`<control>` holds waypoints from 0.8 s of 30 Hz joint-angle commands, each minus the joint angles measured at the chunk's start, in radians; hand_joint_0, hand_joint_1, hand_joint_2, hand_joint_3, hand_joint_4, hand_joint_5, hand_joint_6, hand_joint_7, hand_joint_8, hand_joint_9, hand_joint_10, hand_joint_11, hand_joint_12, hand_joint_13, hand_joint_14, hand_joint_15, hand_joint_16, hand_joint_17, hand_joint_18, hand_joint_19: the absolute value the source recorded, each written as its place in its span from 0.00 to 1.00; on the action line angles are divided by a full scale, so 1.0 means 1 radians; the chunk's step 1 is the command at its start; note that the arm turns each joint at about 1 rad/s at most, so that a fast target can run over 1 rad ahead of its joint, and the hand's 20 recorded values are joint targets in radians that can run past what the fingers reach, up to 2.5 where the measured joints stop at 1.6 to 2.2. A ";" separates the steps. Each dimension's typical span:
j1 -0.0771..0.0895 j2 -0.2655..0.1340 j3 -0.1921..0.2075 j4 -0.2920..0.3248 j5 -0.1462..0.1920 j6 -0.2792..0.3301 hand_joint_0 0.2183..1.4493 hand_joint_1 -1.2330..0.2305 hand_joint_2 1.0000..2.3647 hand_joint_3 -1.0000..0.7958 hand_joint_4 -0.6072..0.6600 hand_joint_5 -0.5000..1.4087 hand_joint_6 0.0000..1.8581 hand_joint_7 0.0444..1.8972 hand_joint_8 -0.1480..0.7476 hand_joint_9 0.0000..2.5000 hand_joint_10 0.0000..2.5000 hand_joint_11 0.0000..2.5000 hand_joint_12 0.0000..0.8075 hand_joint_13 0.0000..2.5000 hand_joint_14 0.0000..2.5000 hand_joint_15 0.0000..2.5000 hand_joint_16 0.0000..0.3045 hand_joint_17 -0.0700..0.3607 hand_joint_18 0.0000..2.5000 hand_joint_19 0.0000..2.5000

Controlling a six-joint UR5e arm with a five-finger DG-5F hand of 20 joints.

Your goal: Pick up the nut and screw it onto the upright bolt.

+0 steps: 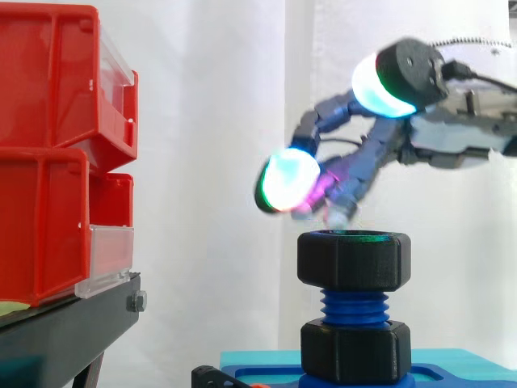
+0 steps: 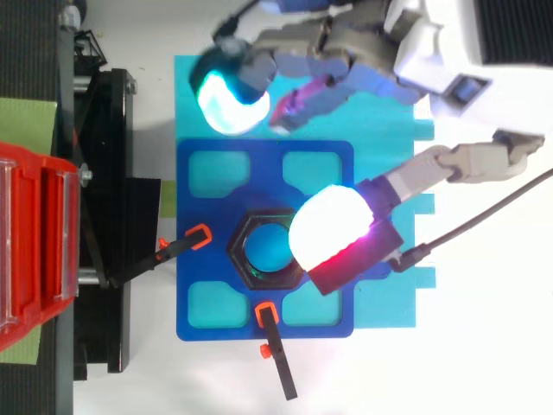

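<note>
Because the nut [image 1: 354, 259] sits on the bolt [image 1: 354, 305] just below the spread, empty fingers [image 1: 288, 179], the hand [image 1: 443, 136] should, I judge, lower evenly around it before turning.

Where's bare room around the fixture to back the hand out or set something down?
Free: white table off the cyan base's lower right corner, top view; the gap between red bins and nut, side view. Crowded: clamp and black stand left of the blue plate; hand over the nut.

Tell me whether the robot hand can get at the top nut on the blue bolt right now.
Probably yes: the robot hand hangs open just above the top nut, with nothing between them.
</note>
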 commanded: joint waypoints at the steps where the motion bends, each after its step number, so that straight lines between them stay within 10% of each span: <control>1: -0.027 0.000 0.083 -0.090 -0.047 -0.006 0.20 0.65 0.00 0.28 0.62 0.18 0.27 0.33 0.44 0.32 0.00 0.00 0.38 0.17 0.00 0.00 0.11 0.34 0.05 0.00; 9: -0.045 -0.003 0.119 -0.100 -0.104 -0.058 0.19 0.64 0.00 0.28 0.56 0.15 0.27 0.28 0.41 0.14 0.00 0.00 0.39 0.03 0.00 0.00 0.13 0.37 0.00 0.00; 24: -0.005 -0.003 0.013 0.009 -0.094 -0.040 0.19 0.65 0.00 0.28 0.59 0.16 0.27 0.29 0.42 0.15 0.00 0.00 0.40 0.03 0.00 0.00 0.13 0.37 0.00 0.00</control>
